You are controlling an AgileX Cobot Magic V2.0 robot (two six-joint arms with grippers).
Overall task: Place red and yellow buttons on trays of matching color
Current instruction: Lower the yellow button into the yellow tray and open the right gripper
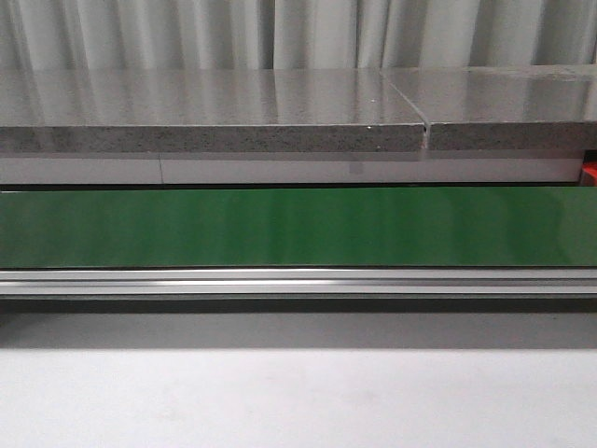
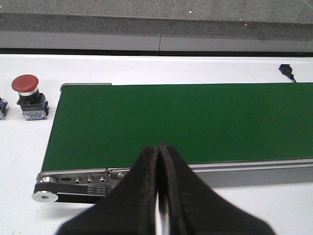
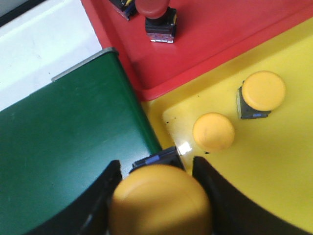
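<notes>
Where curtains (image 1: pixel 280 33) hang, the green belt (image 1: pixel 298 227) lies bare.

Yellow buttons (image 3: pixel 214 131): three. Red buttons (image 2: pixel 25 84): two, perhaps more cropped. Trays (image 3: pixel 274 161): two.

White table (image 1: pixel 298 401), green conveyor belt (image 1: pixel 298 227) across it, 1 red button (image 2: pixel 29 97) beside belt's end

Yellow button (image 3: pixel 159 200) between claw fingers over yellow tray (image 3: pixel 274 161) edge; red button (image 3: pixel 157 14) upright on red tray (image 3: pixel 220 39).
</notes>
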